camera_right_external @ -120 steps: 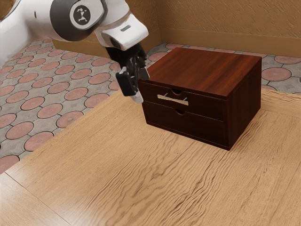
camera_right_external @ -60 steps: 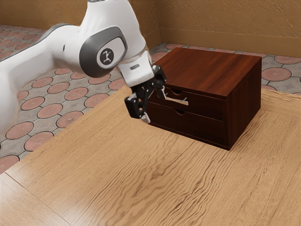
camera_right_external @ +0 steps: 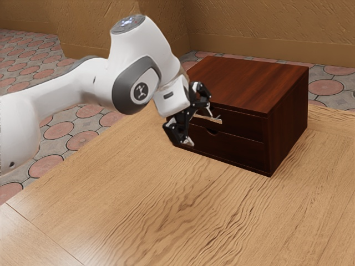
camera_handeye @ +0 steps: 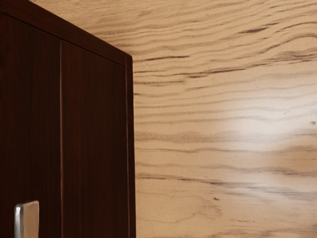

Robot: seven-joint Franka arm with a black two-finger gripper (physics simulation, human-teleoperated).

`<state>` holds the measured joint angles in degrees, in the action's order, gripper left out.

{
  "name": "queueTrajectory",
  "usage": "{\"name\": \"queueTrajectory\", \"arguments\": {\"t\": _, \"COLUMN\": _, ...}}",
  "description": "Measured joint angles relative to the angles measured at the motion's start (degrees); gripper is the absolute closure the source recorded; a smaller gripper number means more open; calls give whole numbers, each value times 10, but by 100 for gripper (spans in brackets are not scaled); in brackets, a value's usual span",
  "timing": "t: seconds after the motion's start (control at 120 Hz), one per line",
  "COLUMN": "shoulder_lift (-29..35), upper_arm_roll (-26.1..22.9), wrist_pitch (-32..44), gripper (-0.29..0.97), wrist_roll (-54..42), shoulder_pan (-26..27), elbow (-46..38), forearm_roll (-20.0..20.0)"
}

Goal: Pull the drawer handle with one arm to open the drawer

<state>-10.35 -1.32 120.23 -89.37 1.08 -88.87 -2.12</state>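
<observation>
The gripper [camera_right_external: 194,117] sits at the front of the dark cabinet [camera_right_external: 249,83]. Its fingers are spread, one above and one below the near end of the silver handle [camera_right_external: 213,118], and they seem not to pinch it, though the hand partly blocks that spot. The top drawer [camera_right_external: 241,123] lies flush, unopened. The step in hand is the reach to grasp. Next the fingers must close on the bar, then pull straight out over the table [camera_right_external: 166,210]. The wrist view shows the handle's end close under the hand, while the exterior view gives the finger spread.
</observation>
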Motion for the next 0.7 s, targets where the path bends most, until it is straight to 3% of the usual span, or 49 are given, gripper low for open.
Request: {"name": "queueTrajectory", "arguments": {"t": 0.7, "shoulder_lift": -14, "upper_arm_roll": 46, "wrist_pitch": 42, "gripper": 0, "wrist_roll": -46, "shoulder_pan": -1, "elbow": 1, "forearm_roll": -10}}
